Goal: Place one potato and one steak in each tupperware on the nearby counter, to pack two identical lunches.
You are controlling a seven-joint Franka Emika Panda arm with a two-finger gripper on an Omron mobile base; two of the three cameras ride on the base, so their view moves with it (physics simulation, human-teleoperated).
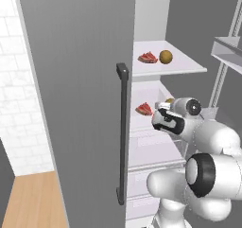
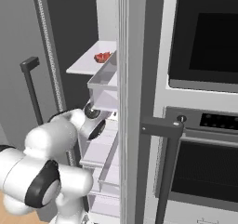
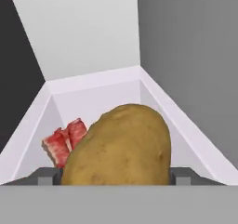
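Note:
My gripper (image 3: 118, 177) is inside the open fridge at the second shelf (image 1: 146, 120), shut on a golden-brown potato (image 3: 123, 146). The dark fingertips (image 3: 46, 175) press its two sides. Behind that potato lies a red steak (image 3: 65, 141), also seen as steak (image 1: 144, 109) on the same shelf. From the left base, the held potato (image 1: 169, 100) peeks out behind the hand. On the shelf above rest another steak (image 1: 147, 57) and another potato (image 1: 165, 57); that steak (image 2: 103, 56) shows from the right too. The tupperware and the counter are out of view.
The grey fridge door (image 1: 80, 104) with its dark vertical handle (image 1: 122, 132) stands open on the left. The other door's bins (image 2: 104, 83) hang close on the right of the arm. A wall oven (image 2: 204, 32) stands beside the fridge.

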